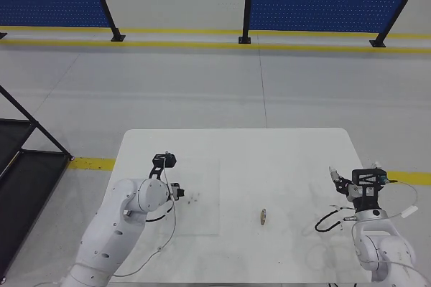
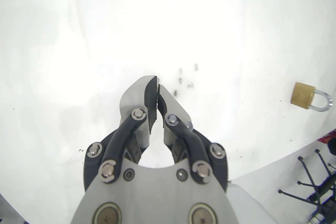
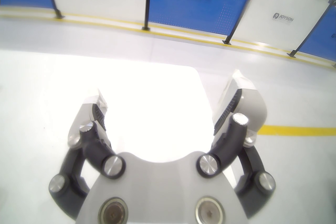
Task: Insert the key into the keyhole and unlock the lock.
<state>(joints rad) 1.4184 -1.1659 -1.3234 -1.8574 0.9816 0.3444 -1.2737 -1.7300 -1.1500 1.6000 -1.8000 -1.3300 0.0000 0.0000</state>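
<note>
Left gripper (image 2: 157, 83): clenched over the white table (image 2: 168, 12).
Right gripper (image 3: 170, 92): released, empty.
Brass padlock with silver shackle (image 2: 303, 99): standing upright, apart from both.

Two glossy white rounded arms (image 1: 118, 222) are trailing thin black cables (image 1: 329, 221). The silver-plated left gripper (image 2: 157, 83) and right gripper (image 3: 170, 93) are showing black ribbed pads (image 2: 149, 99), black linkages (image 2: 119, 135) and steel screws (image 2: 138, 114).
</note>
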